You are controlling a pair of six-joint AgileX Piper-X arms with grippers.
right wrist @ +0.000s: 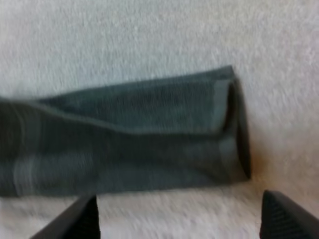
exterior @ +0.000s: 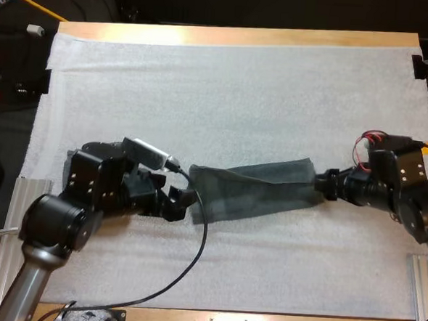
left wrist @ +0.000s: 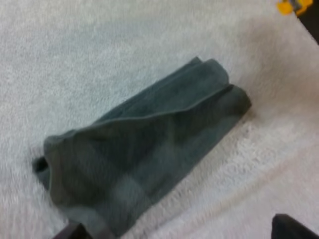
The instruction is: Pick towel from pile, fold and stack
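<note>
Towel (exterior: 254,192): one dark grey-green piece, folded into a long narrow band, flat on the mat (exterior: 240,89). It sits mid-mat, a bit toward the near side. It runs left to right, with the right end slightly farther from the arms. Lighter woven stripes cross it.

Left claw (exterior: 185,200): at the towel's left end. In the left wrist view the fingers (left wrist: 294,226) are spread wide with nothing pinched. One tip is right at the towel's near corner; can't tell if it touches. The other tip is well off to the side over bare mat.

Right claw (exterior: 320,185): well above the towel's right end, pointing along the band. In the right wrist view the fingers (right wrist: 75,219) are spread wide. Both tips are over mat just short of the towel's edge, with nothing gripped. The folded end shows doubled layers with a dark gap at the fold.

The arms face each other across the towel, one per end. Neither is lifting it; the band lies slack on the mat with mild creases along its length. The mat covers most of the tabletop (exterior: 236,37); the wood rim shows along the far and near sides.
</note>
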